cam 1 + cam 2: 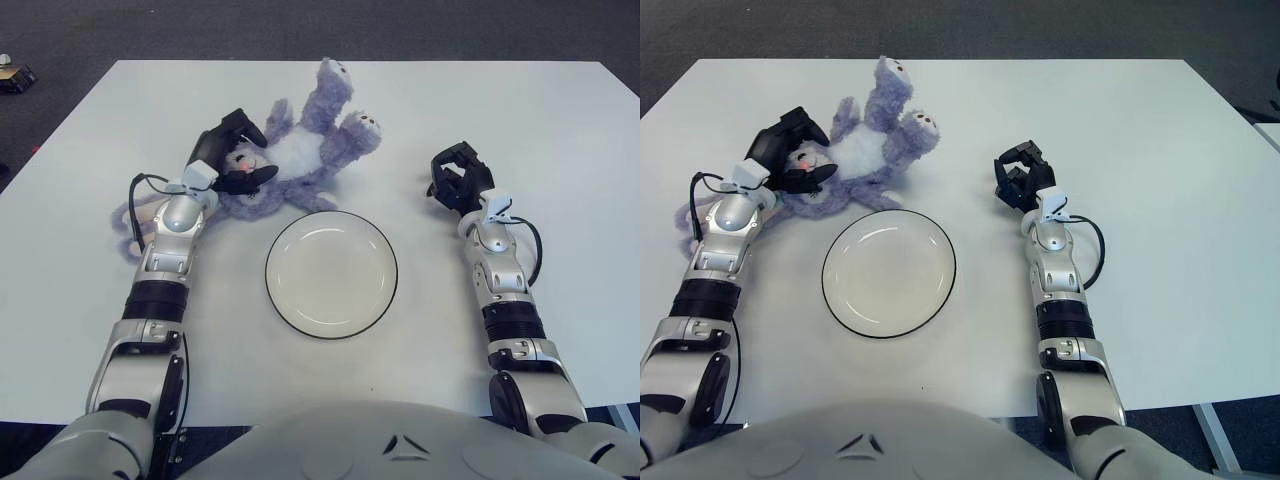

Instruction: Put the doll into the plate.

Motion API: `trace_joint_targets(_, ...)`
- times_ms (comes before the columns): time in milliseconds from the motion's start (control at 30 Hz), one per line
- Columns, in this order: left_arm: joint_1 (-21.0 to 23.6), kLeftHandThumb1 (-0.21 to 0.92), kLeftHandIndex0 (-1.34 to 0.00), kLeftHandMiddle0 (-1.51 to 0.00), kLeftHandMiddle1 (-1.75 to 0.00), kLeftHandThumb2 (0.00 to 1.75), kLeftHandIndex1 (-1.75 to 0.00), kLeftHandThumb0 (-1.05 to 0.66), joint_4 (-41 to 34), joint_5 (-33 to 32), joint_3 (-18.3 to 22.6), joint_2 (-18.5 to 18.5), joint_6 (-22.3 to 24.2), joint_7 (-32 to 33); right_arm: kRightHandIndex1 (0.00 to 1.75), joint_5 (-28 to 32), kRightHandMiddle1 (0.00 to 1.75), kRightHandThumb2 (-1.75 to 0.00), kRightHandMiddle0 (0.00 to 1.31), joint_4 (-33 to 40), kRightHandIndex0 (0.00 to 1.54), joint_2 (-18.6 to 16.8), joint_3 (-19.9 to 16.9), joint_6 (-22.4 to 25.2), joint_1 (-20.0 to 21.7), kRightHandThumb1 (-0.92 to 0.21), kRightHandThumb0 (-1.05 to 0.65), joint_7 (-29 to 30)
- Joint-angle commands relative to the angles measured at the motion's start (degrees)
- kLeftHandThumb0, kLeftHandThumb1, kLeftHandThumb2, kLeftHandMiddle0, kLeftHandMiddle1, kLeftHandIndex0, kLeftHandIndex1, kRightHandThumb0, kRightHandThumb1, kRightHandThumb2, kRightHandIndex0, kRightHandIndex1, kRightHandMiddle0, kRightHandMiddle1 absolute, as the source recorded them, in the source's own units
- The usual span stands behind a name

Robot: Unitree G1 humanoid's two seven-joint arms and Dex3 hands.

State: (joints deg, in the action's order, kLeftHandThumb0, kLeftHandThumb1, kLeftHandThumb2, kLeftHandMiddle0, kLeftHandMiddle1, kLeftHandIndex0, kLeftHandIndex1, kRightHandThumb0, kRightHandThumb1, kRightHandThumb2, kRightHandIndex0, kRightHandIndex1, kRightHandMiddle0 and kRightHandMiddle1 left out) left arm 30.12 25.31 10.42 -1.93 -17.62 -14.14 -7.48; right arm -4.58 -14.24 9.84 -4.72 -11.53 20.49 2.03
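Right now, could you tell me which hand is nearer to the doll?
Left. The left hand is on the doll at its head; the right hand shows well to its right.

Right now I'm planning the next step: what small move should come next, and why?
Probably lift the doll slightly. The left robot hand is closed around its head, but it lies on the table beyond the empty plate. The right robot hand shows right of the plate.

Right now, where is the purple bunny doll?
The doll lies on the white table, just behind the empty plate on the robot's left side, with the left hand on its head.
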Motion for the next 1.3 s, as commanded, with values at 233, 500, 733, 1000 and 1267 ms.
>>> trace_joint_targets(233,4.9,0.54,-0.57,-0.76,-1.75,0.71,-1.75,0.13,6.1,2.0,-2.0,2.4,0.1,2.1,1.73,-7.3,1.59,-0.41,0.37,0.1,0.7,2.2,2.0,-17.7,3.0,-0.89,-0.36,4.5)
trace_joint_targets(500,6.3,0.5,-0.57,-0.76,-1.75,0.8,-1.75,0.15,8.3,2.5,-2.2,3.0,-0.2,2.7,1.73,-13.7,1.54,-0.34,0.4,-0.4,0.68,4.0,2.7,-21.9,4.1,-0.92,-0.35,8.3)
trace_joint_targets(733,15.5,0.47,-0.57,-0.77,-1.75,0.86,-1.75,0.15,25.6,5.0,-4.0,4.5,-2.5,6.6,1.71,-24.4,1.52,-0.32,0.41,0.6,0.61,8.7,5.9,-25.5,7.2,-0.92,-0.35,10.2)
trace_joint_targets(1000,18.3,0.46,-0.57,-0.78,-1.75,0.88,-1.75,0.15,32.1,5.2,-4.6,4.8,-5.9,8.3,1.7,-25.3,1.52,-0.31,0.42,-0.4,0.59,9.4,6.7,-26.5,7.7,-0.92,-0.35,11.4)
trace_joint_targets(1267,19.5,0.45,-0.57,-0.77,-1.75,0.91,-1.75,0.17,33.9,5.6,-6.1,6.0,-7.3,8.9,1.66,-36.9,1.5,-0.3,0.43,-1.7,0.6,12.2,10.1,-26.0,11.4,-0.92,-0.36,17.9)
